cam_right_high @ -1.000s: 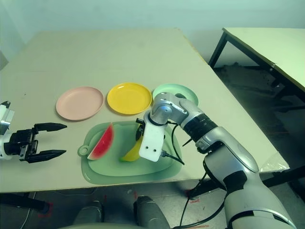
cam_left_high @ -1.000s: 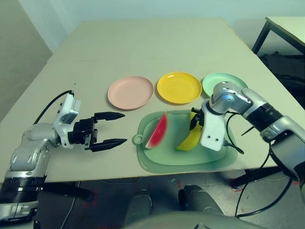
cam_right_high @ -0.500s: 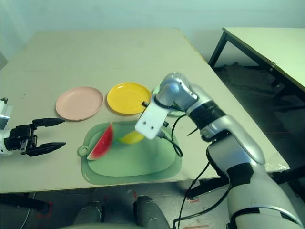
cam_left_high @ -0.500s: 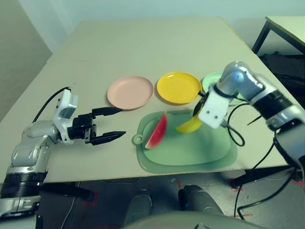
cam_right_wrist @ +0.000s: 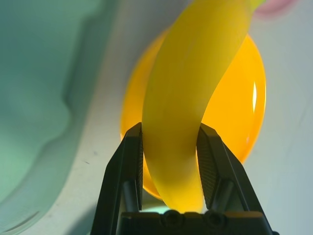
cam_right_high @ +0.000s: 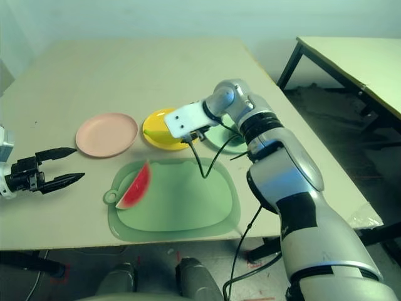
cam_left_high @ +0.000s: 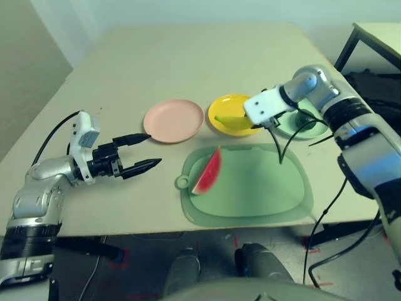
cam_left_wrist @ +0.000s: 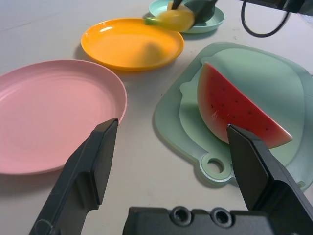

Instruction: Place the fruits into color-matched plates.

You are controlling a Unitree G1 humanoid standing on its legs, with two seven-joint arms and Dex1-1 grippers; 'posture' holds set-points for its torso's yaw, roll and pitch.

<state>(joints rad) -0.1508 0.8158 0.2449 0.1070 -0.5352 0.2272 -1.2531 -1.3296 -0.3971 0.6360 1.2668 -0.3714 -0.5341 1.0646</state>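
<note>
Banana (cam_right_wrist: 181, 98): clamped in right fingers (cam_right_wrist: 170, 142), above yellow plate (cam_left_high: 220, 103); step in hand, its delivery. Next: lower, release. Watermelon (cam_left_high: 208, 172): cutting board's (cam_left_high: 250, 216) left edge, awaiting pink plate (cam_left_high: 173, 121). Left fingers (cam_left_high: 150, 150): apart, empty.

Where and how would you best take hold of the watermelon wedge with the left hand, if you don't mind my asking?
I'd grip the watermelon wedge across its narrow thickness near mid-length, coming from above, fingers straddling red face and rind, since it lies long and slim.
</note>
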